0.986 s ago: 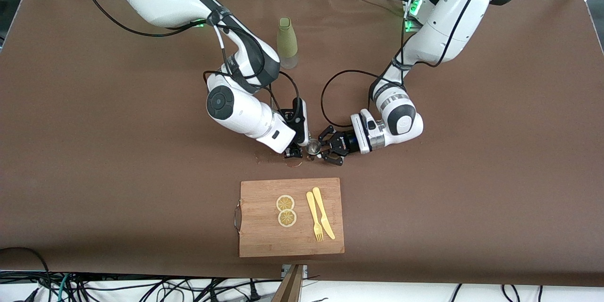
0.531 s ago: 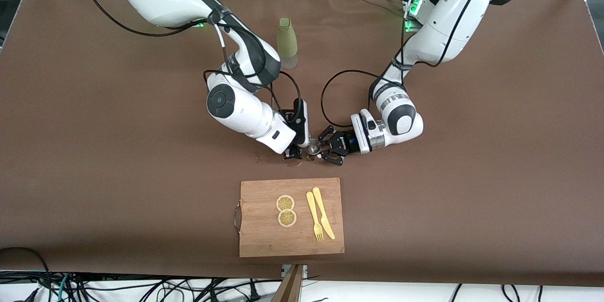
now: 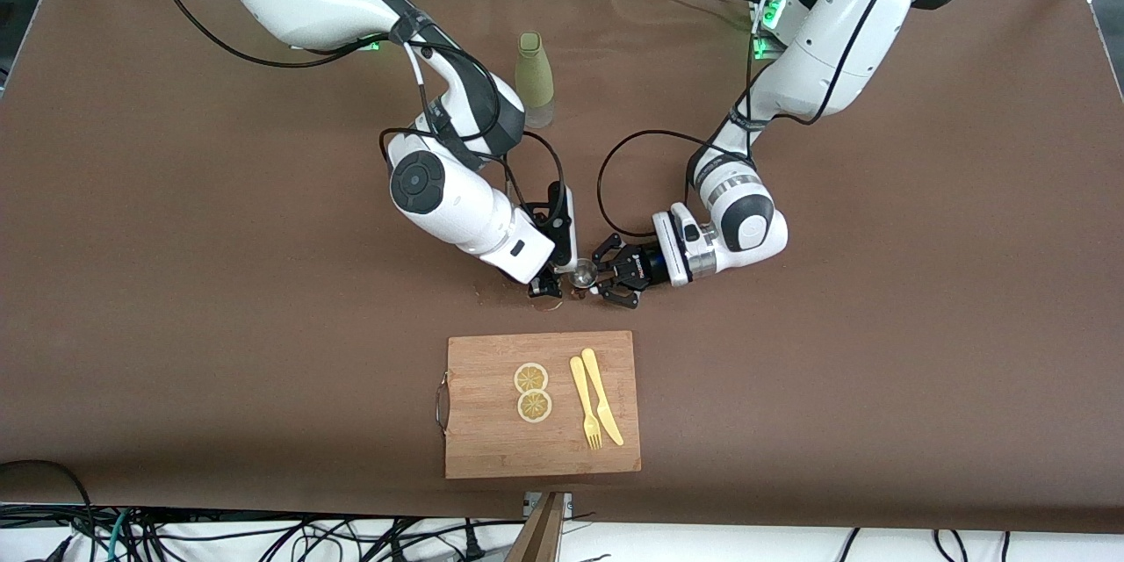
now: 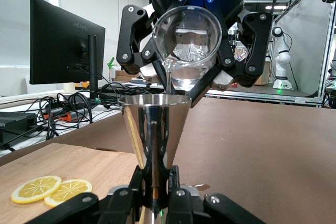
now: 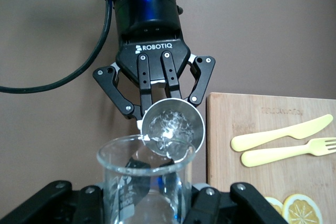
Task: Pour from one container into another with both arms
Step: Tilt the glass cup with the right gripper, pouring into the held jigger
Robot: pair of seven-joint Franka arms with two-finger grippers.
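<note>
A robotics laboratory is indicated by the flat black computer monitor (image 4: 65,43) set on a bench strewn with tangled black cables (image 4: 68,111), the aluminium framing (image 4: 294,1) overhead, and another small white robot arm (image 4: 282,61) (seen in the left wrist view).

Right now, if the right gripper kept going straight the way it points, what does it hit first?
Probably the jigger held by the left gripper: the right gripper holds the glass cup tilted, lip at the jigger's rim. Exact gap is unclear.
</note>
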